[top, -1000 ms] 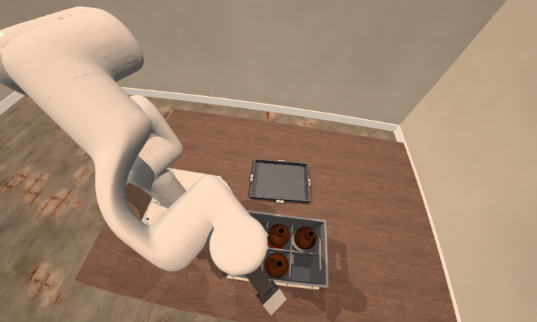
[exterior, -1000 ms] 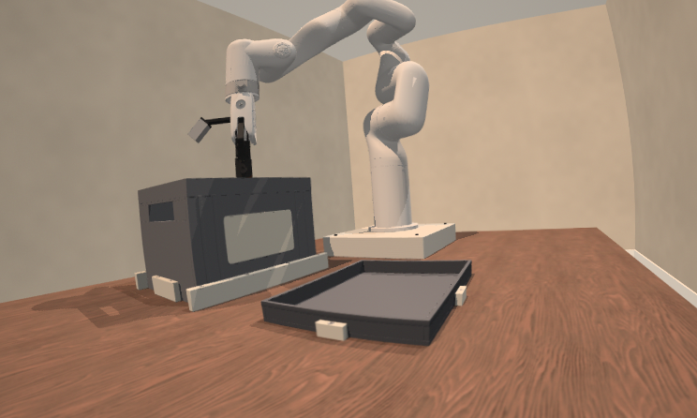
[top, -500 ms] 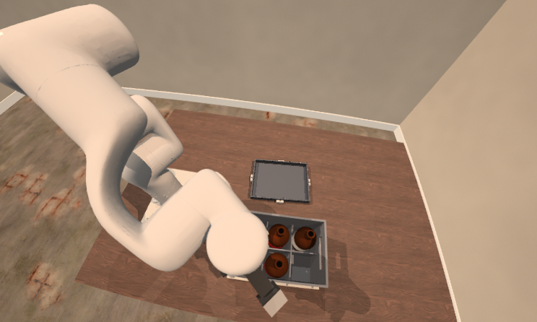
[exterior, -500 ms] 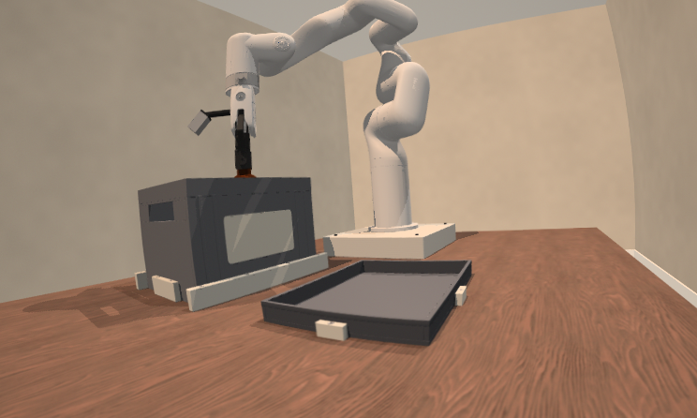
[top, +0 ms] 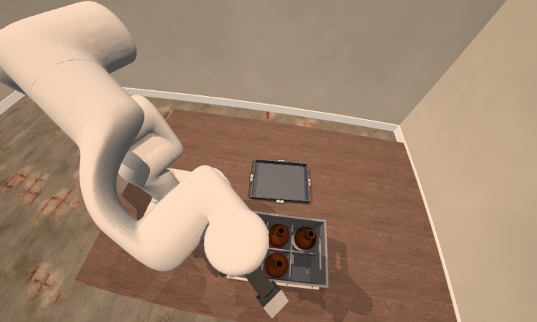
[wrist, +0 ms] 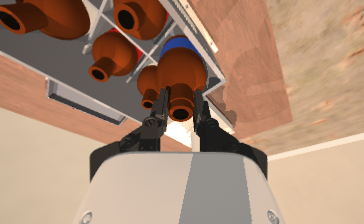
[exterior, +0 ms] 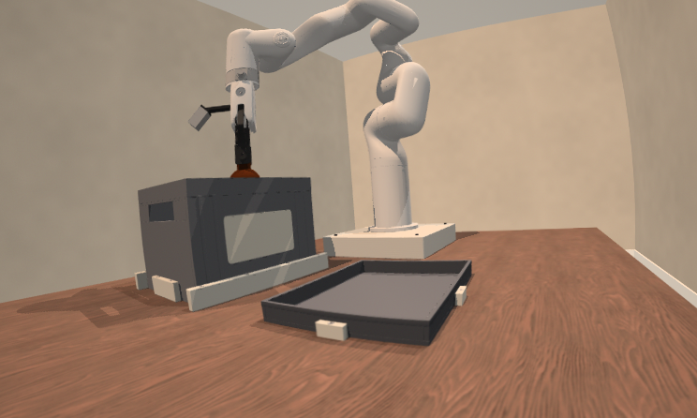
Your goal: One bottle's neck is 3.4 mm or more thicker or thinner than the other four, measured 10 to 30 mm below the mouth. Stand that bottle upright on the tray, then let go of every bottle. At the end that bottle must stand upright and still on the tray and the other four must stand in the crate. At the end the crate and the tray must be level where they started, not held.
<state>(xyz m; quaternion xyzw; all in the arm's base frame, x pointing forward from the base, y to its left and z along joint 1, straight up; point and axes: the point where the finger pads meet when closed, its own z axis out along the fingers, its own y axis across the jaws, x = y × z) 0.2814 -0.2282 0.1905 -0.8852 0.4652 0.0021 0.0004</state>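
Note:
My gripper (wrist: pixel 180 98) is shut on the neck of a brown bottle with a blue band (wrist: pixel 180 75). The bottle is raised; its shoulder shows just above the rim of the dark grey crate (exterior: pixel 227 228) in the exterior view (exterior: pixel 244 172). Several other brown bottles (wrist: pixel 112 54) stand in the crate's cells; three show in the top view (top: pixel 278 235), and the arm hides the cells on that side. The empty dark tray (exterior: pixel 377 298) lies on the table beside the crate, also in the top view (top: pixel 279 180).
The crate (top: pixel 296 251) has dividers and one empty cell at its near right (top: pixel 302 273). Pale blocks (exterior: pixel 255 282) hold the crate and tray in place. The robot base (exterior: pixel 392 238) stands behind the tray. Walls close off the table's far and right sides.

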